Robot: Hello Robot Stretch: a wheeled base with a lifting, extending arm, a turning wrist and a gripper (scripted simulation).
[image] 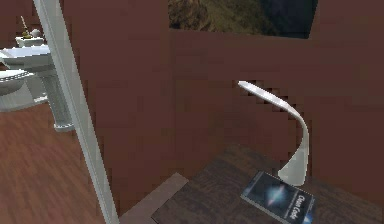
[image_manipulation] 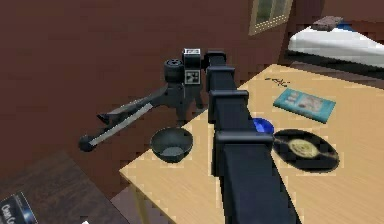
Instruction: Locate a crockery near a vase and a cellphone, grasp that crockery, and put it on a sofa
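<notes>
The gripper (image_manipulation: 90, 141) reaches past the table's (image_manipulation: 170, 190) edge over bare floor, holding nothing; a dark bowl (image_manipulation: 172, 146) sits on the table near that edge.

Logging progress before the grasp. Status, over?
Gripper holds nothing, fingers out past the table edge. Dark bowl on the table, left of the arm. Nothing seen blocking it.
</notes>
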